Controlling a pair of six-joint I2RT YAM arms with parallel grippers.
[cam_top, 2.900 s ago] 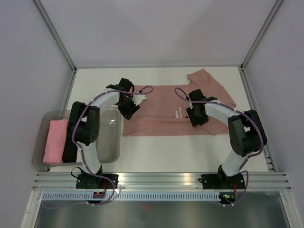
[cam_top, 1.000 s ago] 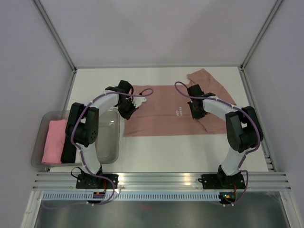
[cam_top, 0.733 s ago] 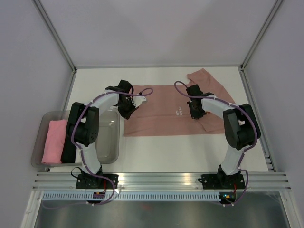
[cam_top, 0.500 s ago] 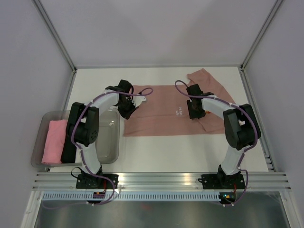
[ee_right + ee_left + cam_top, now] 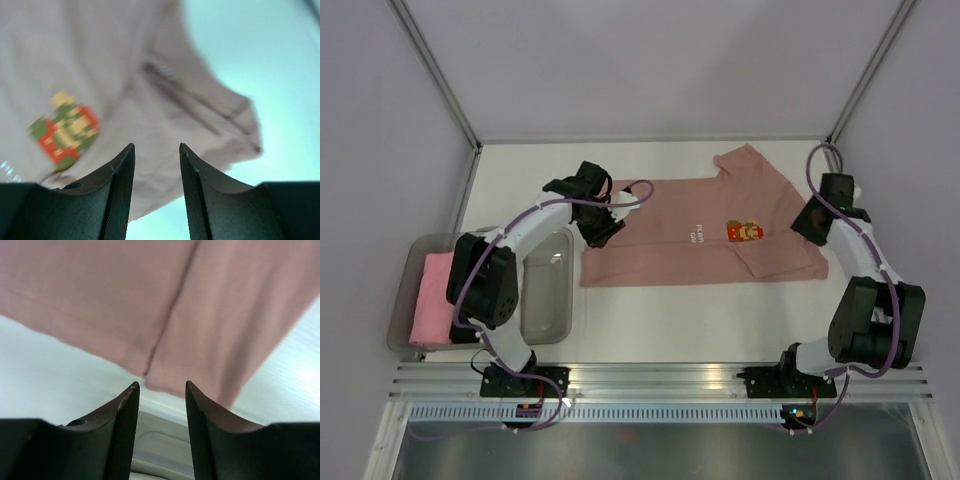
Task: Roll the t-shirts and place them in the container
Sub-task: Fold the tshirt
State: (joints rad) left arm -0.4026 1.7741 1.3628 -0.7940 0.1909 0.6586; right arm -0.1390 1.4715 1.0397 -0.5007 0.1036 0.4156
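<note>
A dusty-rose t-shirt (image 5: 690, 240) lies flat on the white table, chest up, its pixel figure (image 5: 744, 231) showing. My left gripper (image 5: 603, 226) is open and empty above the shirt's left end; its wrist view shows the shirt's hem (image 5: 165, 330) just beyond the gripper (image 5: 161, 386). My right gripper (image 5: 810, 222) is open and empty over the shirt's right sleeve; its wrist view shows the gripper (image 5: 157, 147) above the cloth (image 5: 150, 100) and the pixel figure (image 5: 65, 130). A rolled muted-pink bundle (image 5: 433, 297) lies in the bin.
A clear plastic bin (image 5: 552, 290) sits at the table's left, near the left arm. Its rim shows under the left fingers (image 5: 165, 440). Metal frame posts and grey walls close in the table. A metal rail (image 5: 660, 380) runs along the near edge.
My right arm has swung from the shirt's chest out to the right sleeve, uncovering the pixel figure. My left gripper has shifted slightly right over the shirt's left end.
</note>
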